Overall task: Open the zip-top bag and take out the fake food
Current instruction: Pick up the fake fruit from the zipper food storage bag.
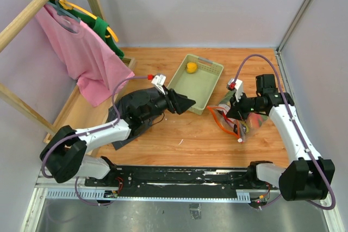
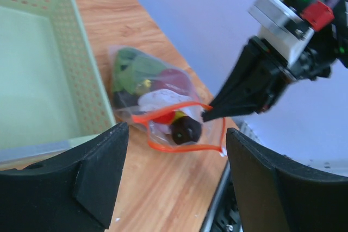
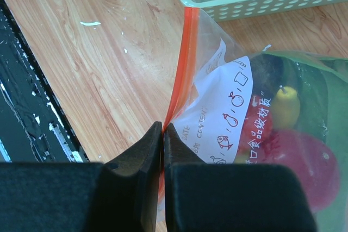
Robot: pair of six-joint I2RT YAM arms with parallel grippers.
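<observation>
Beside the green tray [image 1: 214, 87] on the desk [image 1: 179, 134]: zip-top bag [image 3: 228, 107], thin slippery film, mouth agape, light glossy fake food [image 3: 296, 153] inside. Right tool [image 3: 163, 129] pinches shut on the orange zip strip [image 3: 182, 69]; left tool [image 2: 173, 131] gapes empty before the mouth. Likely best hold: the stiffer strip, not the film.

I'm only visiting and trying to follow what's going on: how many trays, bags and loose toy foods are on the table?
Tray: 1
Bag: 1
Loose toy food: 1 (yellow, in the tray)
Total: 3
</observation>
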